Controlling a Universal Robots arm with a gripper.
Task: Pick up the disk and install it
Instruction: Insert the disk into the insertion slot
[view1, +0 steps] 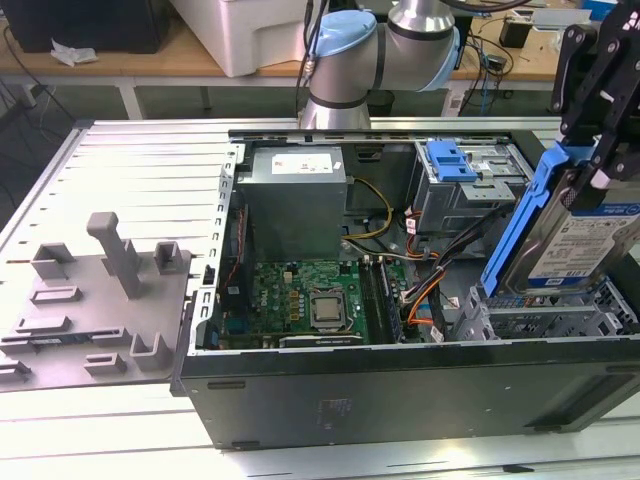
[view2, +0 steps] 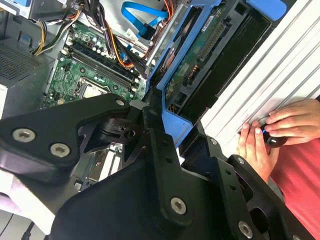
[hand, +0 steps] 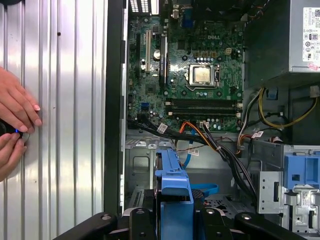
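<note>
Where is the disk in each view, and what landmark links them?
Exterior view: disk at the exterior view's right, tilted, held by the gripper.
Second wrist view: disk seen circuit-side, blue carrier around it.
First wrist view: disk edge-on, blue carrier.
Landmark: CPU socket.

The disk (view1: 572, 232), at the exterior view's right, carries a white-and-blue label (view1: 603, 243) with rows of dark print (the characters are too small to make out). At the upper middle of that frame the power supply (view1: 297, 205) bears a white sticker (view1: 301, 162) with fine print, equally illegible. In the first wrist view a printed sticker of the same kind sits on the grey box beside the motherboard (hand: 175, 95), which has white lettering near its processor socket (hand: 202, 75). Small white tags (hand: 256, 134) hang on the cables (hand: 226, 151), with nothing on them readable.
</note>
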